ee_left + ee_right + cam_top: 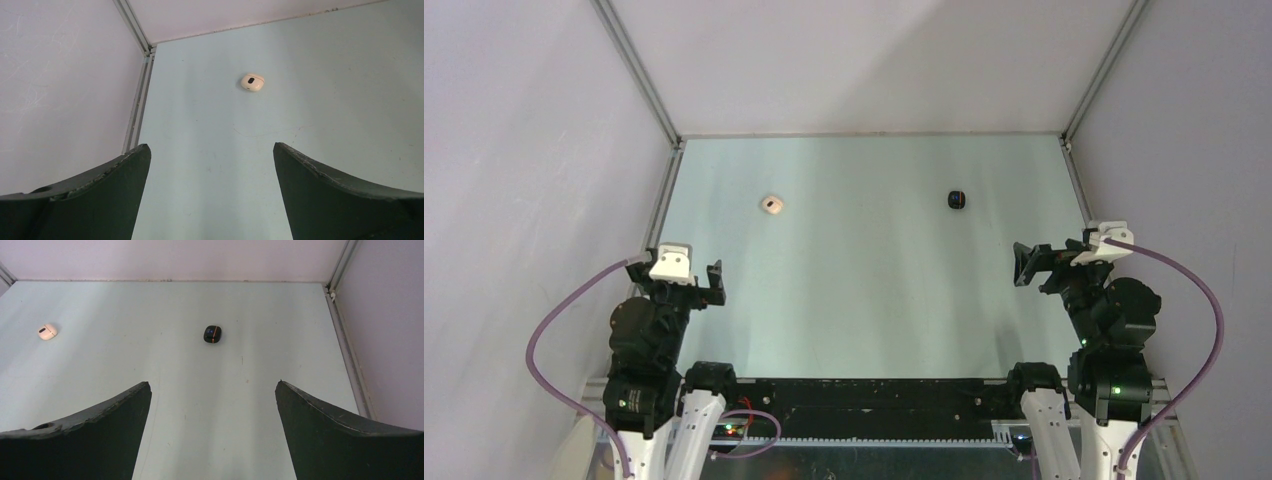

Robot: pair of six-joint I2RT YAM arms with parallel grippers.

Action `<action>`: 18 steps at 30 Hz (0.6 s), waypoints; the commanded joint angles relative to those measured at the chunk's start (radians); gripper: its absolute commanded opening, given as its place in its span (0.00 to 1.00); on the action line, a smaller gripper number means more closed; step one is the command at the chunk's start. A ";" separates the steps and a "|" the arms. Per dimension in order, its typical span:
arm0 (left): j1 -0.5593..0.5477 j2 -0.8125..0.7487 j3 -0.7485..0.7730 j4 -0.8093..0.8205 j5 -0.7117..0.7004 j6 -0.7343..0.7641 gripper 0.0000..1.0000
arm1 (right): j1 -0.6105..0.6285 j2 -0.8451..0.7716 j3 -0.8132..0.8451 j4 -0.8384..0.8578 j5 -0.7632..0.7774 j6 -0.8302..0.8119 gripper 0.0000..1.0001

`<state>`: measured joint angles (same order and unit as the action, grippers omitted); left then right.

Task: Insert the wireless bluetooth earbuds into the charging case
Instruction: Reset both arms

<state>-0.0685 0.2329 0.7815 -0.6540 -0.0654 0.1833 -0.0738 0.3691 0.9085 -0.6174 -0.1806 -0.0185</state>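
Hanging high over the near part of the worktop (864, 300), both arms are folded back close to their bases, wrists tipped so each camera looks across the surface toward the far wall (864, 60). The left claw (714, 284) sits at the near left, close to the aluminium side rail (664, 190), its 2 fingers (100, 195) spread wide apart with nothing between them. The right claw (1025, 266) mirrors it at the near right, fingers (340, 440) equally wide and gripping nothing.

A cream-white charging case (771, 204) lies on the far left part of the worktop, ahead of the left claw and slightly to its right, well apart from it and away from the rail. A black charging case (957, 200) lies at about the same depth on the far right part, ahead and to the left of the right claw, also well apart. Bare worktop separates the 2 cases from each other and from the far wall.

The cream-white case carries a small dark oval mark; the black one shows an orange line and a bluish speck. Both are too small to read as writing. Whether the earbuds sit inside either case cannot be told
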 commanded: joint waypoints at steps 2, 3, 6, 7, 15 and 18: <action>0.013 0.010 -0.008 0.032 0.011 -0.016 0.99 | 0.008 0.005 0.018 0.035 0.017 0.000 0.99; 0.012 0.007 -0.007 0.029 0.014 -0.015 0.99 | 0.011 0.006 0.018 0.035 0.018 -0.001 0.99; 0.014 0.008 -0.005 0.027 0.011 -0.016 0.99 | 0.013 0.008 0.017 0.033 0.017 -0.003 0.99; 0.015 0.009 -0.009 0.029 0.008 -0.015 0.99 | 0.013 0.007 0.017 0.033 0.017 -0.003 0.99; 0.016 0.008 -0.011 0.032 -0.001 -0.020 0.99 | 0.011 0.004 0.011 0.033 0.009 -0.010 0.99; 0.016 0.007 -0.011 0.032 0.000 -0.020 0.99 | 0.011 0.002 0.007 0.033 0.004 -0.011 0.99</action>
<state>-0.0647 0.2333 0.7795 -0.6533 -0.0658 0.1825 -0.0666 0.3691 0.9085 -0.6163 -0.1799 -0.0212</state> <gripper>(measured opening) 0.994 0.993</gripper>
